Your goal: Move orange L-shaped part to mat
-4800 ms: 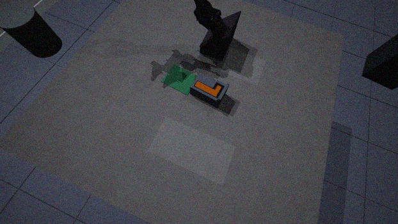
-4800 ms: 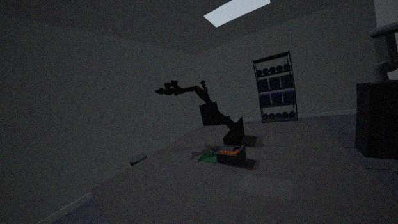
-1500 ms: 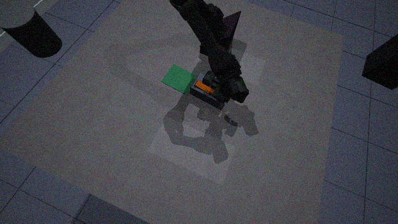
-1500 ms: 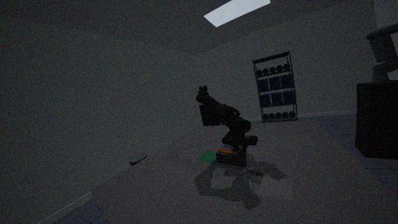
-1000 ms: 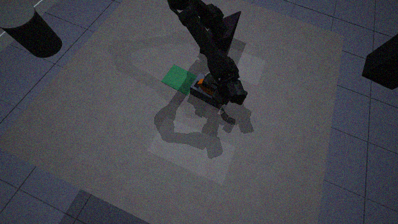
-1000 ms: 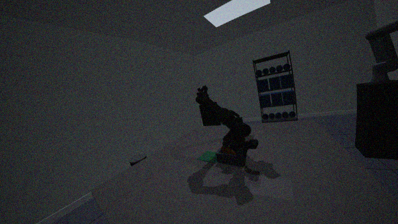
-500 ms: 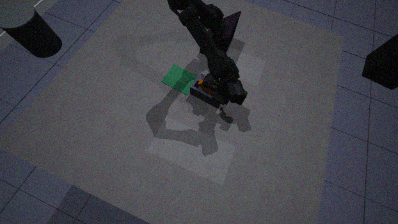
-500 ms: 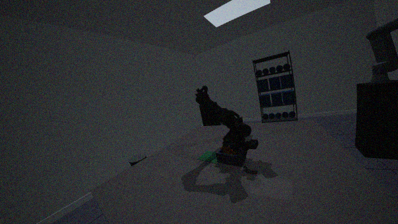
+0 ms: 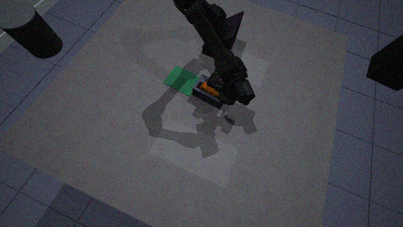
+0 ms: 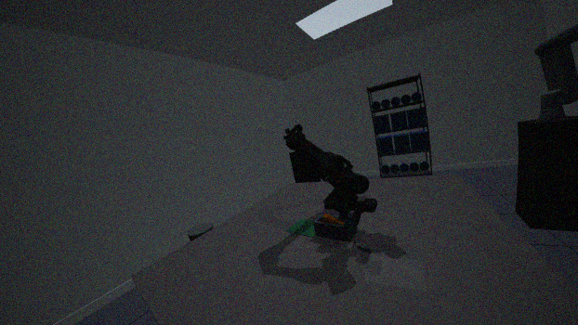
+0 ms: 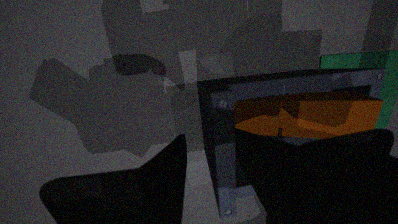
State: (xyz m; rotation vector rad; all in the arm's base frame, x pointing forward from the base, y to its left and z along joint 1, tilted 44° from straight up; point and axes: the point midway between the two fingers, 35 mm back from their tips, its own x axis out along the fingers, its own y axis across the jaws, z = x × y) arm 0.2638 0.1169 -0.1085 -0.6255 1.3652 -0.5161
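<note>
With the half-open, empty hand (image 11: pixel 210 180) straddling the grey tray (image 11: pixel 215 130) wall, the tipped orange part (image 11: pixel 310 117) could drop back flush.

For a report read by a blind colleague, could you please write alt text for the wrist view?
Dim close view from the wrist: the orange L-shaped part lies in the grey tray, tilted, its far end seemingly raised. One dark finger of the partly open claw covers its near end, the other sits outside the tray; the green mat lies beyond.

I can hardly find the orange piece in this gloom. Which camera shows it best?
The wrist view: the orange part fills the grey tray close up. The top view shows a small orange patch beside the arm; the exterior view, only a distant speck.
</note>
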